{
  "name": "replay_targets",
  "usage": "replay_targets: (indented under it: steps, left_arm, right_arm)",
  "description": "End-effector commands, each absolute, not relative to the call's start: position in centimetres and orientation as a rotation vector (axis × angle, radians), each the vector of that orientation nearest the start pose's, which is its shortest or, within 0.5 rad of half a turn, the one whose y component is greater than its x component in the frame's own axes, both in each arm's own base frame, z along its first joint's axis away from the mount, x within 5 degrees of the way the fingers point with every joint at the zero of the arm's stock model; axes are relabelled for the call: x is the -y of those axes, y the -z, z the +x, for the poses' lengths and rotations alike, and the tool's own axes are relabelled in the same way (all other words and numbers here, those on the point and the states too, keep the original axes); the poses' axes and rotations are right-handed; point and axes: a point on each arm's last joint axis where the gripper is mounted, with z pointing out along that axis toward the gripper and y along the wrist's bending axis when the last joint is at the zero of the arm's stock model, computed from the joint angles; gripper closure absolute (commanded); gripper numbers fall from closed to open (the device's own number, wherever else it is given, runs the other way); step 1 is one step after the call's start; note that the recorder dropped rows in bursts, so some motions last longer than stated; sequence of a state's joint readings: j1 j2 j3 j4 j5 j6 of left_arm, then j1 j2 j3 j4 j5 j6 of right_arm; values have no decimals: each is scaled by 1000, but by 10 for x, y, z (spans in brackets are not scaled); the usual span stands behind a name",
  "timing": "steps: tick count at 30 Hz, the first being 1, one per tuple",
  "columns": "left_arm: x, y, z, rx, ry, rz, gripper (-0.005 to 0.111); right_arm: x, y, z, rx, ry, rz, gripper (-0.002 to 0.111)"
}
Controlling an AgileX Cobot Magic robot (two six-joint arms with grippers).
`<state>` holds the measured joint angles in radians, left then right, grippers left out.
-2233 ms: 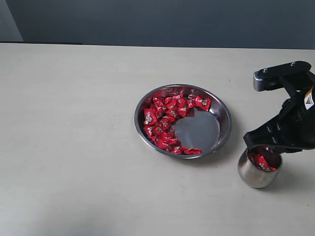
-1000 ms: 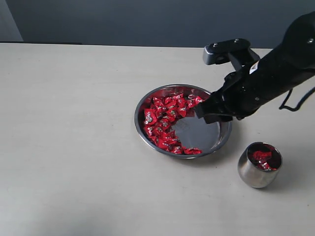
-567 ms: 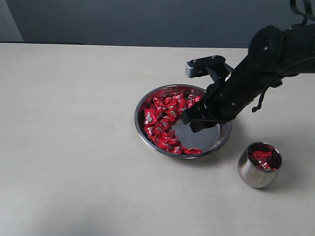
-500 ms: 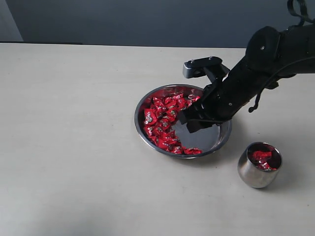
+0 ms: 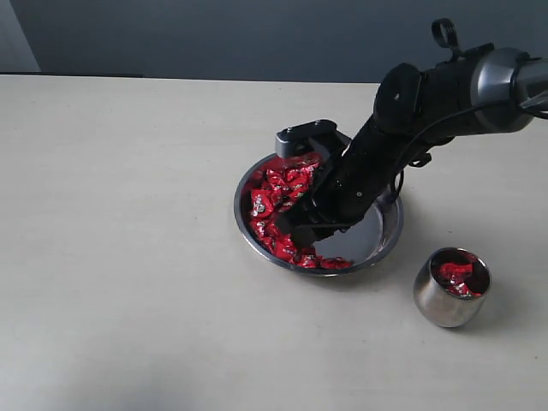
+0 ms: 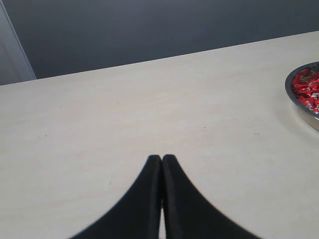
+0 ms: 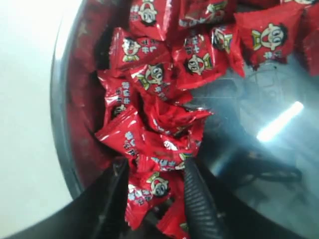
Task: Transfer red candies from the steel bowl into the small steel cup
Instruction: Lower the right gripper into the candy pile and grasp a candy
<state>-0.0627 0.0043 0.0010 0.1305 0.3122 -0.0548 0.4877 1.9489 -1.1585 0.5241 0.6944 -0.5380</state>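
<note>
Right arm [image 5: 428,90] reaches in from about 2 o'clock and dips into the steel bowl [image 5: 364,237]. Its jaws are down in the red candies [image 5: 276,199], at roughly 7 o'clock from the bowl's middle.

In the right wrist view the jaws are spread apart, straddling a couple of wrappers at the edge of the pile. One ribbed finger [image 7: 195,196] sits on the bare-steel side and the other is nearer the bowl's wall [image 7: 62,129]. Candies [image 7: 159,79] sit between them, but they don't look pinched, so I'd call the jaws open.

The pile fills the bowl from about 12 o'clock round through 9 to 6. The 3 to 5 o'clock part is bare shiny steel.

The small steel cup [image 5: 438,306] stands upright on the table [image 5: 128,257], at about 4 o'clock from the bowl. It's near the bowl but not touching, and there are already some red wrappers inside.

The left jaws are closed tip to tip over plain table [image 6: 124,99]. A slice of the bowl's rim [image 6: 298,103] and a few candies [image 6: 305,85] show in that view, well apart from the tips.
</note>
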Motion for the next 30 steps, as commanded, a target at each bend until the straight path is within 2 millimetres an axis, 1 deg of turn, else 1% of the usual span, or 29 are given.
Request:
replay_targets:
  steps: [1,7,14,15,17,19,21,22,27,30]
  left_arm:
    - [0,-186,54,-1785,-32,93,106]
    - [0,-186,54,-1785,-32,93,106]
    - [0,-186,54,-1785,-32,93,106]
    - [0,-186,54,-1785,-32,93,106]
    - [0,-186,54,-1785,-32,93,106]
    - [0,-186,54,-1785,-32,93,106]
    - [0,-186,54,-1785,-32,93,106]
    - [0,-186,54,-1785,-32,93,106]
    - [0,-186,54,-1785,-32,93,106]
    - [0,-186,54,-1785,-32,93,106]
  right_arm:
    - [-197,-134,312,-2770,-501,-982,71]
    - [-198,-125,315,-2779,-493,-976,71]
    - [-198,-124,316,-2777,-491,-973,71]
    - [-198,-124,316,-2777,-489,-975,73]
    - [-198,-124,315,-2778,-490,-976,81]
    - [-198,-124,316,-2776,-489,-975,95]
    - [-198,-124,316,-2776,-485,-980,107]
    - [-198,-124,316,-2775,-482,-983,109]
    - [-198,-127,316,-2768,-483,-982,109]
    - [-198,-138,316,-2731,-478,-977,109]
